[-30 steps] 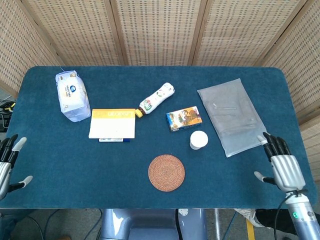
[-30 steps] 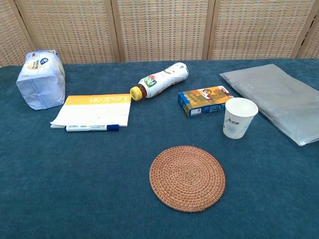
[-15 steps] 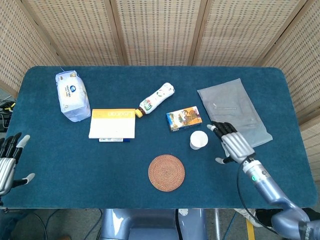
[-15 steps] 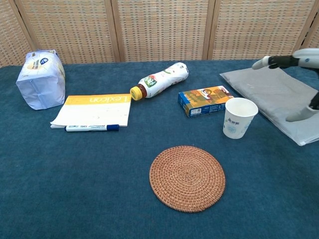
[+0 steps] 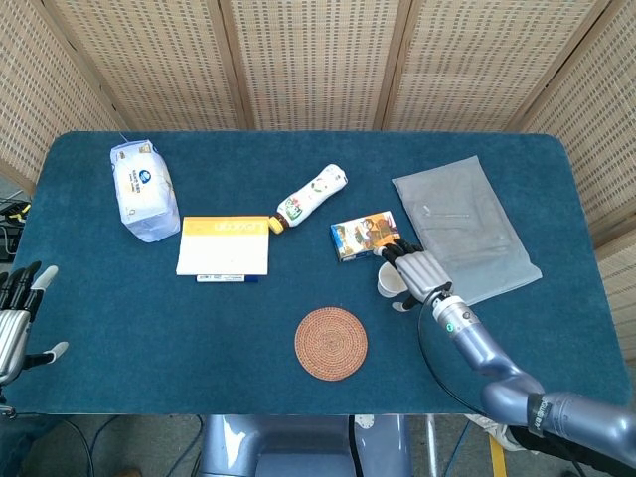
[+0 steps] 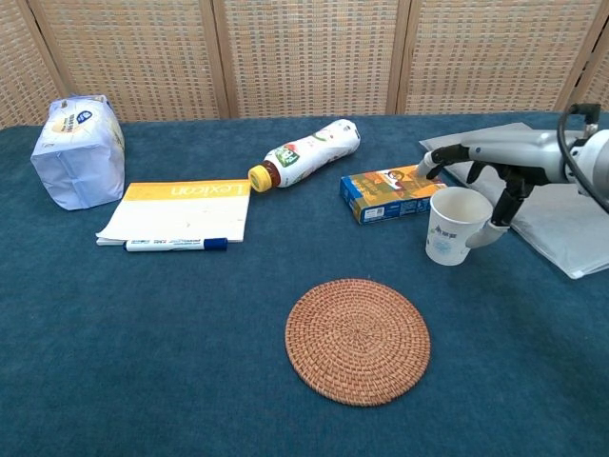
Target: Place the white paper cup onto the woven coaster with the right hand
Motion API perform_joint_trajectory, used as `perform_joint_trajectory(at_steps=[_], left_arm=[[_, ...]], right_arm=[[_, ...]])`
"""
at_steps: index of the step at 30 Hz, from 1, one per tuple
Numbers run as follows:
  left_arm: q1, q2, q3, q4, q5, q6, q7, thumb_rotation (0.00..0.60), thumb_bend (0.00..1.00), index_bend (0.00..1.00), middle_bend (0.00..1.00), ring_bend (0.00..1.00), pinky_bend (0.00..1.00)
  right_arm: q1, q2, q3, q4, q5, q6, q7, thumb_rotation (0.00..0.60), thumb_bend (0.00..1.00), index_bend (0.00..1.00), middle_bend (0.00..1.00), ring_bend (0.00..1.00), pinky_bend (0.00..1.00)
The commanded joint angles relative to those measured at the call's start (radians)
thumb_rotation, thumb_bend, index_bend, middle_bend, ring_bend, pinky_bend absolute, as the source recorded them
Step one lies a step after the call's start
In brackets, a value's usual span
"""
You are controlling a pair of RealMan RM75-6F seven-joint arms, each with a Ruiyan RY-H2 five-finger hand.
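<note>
right hand [image 6: 495, 176]: spread, holding nothing, thumb beside white paper cup [image 6: 455, 226] | cup just below palm | woven coaster [image 6: 358, 339] nearer robot, leftward | risk: closing fingers may tip the light cup

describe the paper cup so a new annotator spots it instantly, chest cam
Start at the round woven coaster near the front of the blue table. Just behind it to the right stands the white paper cup, upright and open-topped, with the right hand arched over it. It is the only upright thing; the bottle lies flat.
</note>
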Motion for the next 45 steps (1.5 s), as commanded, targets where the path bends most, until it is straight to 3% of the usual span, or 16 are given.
perform_joint_trajectory(at_steps=[1, 6, 10, 16, 20, 28, 37, 45], left_arm=[[0.001, 0.003, -0.001, 0.001, -0.002, 0.002, -0.007, 0.600, 0.00, 0.00, 0.00, 0.00, 0.00], [-0.001, 0.005, 0.002, 0.002, -0.002, -0.002, -0.012, 0.600, 0.00, 0.00, 0.00, 0.00, 0.00], [-0.003, 0.005, 0.003, 0.002, -0.002, -0.003, -0.013, 0.600, 0.00, 0.00, 0.00, 0.00, 0.00], [-0.003, 0.006, 0.005, 0.000, -0.001, -0.002, -0.014, 0.600, 0.00, 0.00, 0.00, 0.00, 0.00], [-0.002, 0.007, 0.007, -0.003, 0.005, 0.002, -0.013, 0.600, 0.00, 0.00, 0.00, 0.00, 0.00], [0.000, 0.007, 0.013, -0.006, 0.015, 0.008, -0.012, 0.600, 0.00, 0.00, 0.00, 0.00, 0.00], [-0.004, 0.009, 0.013, -0.001, 0.006, -0.003, -0.023, 0.600, 0.00, 0.00, 0.00, 0.00, 0.00], [-0.007, 0.010, 0.013, 0.001, 0.003, -0.007, -0.026, 0.600, 0.00, 0.00, 0.00, 0.00, 0.00]], right_arm=[[0.034, -0.042, -0.014, 0.044, 0.061, 0.012, -0.067, 0.600, 0.01, 0.21, 0.22, 0.17, 0.29], [0.042, -0.065, -0.024, 0.072, 0.087, 0.057, -0.106, 0.600, 0.08, 0.39, 0.37, 0.34, 0.48], [0.040, -0.058, -0.028, 0.065, 0.084, 0.066, -0.095, 0.600, 0.14, 0.43, 0.42, 0.40, 0.53], [0.025, 0.003, -0.023, -0.011, 0.001, 0.075, -0.006, 0.600, 0.15, 0.43, 0.42, 0.41, 0.54], [0.022, 0.073, -0.034, -0.120, -0.078, 0.074, 0.025, 0.600, 0.15, 0.43, 0.42, 0.41, 0.54], [0.066, 0.113, -0.068, -0.292, -0.171, 0.018, 0.006, 0.600, 0.16, 0.44, 0.42, 0.41, 0.54], [0.124, 0.010, -0.096, -0.253, -0.166, -0.013, -0.054, 0.600, 0.17, 0.44, 0.43, 0.42, 0.54], [0.130, -0.014, -0.114, -0.237, -0.147, -0.006, -0.067, 0.600, 0.17, 0.44, 0.43, 0.42, 0.54]])
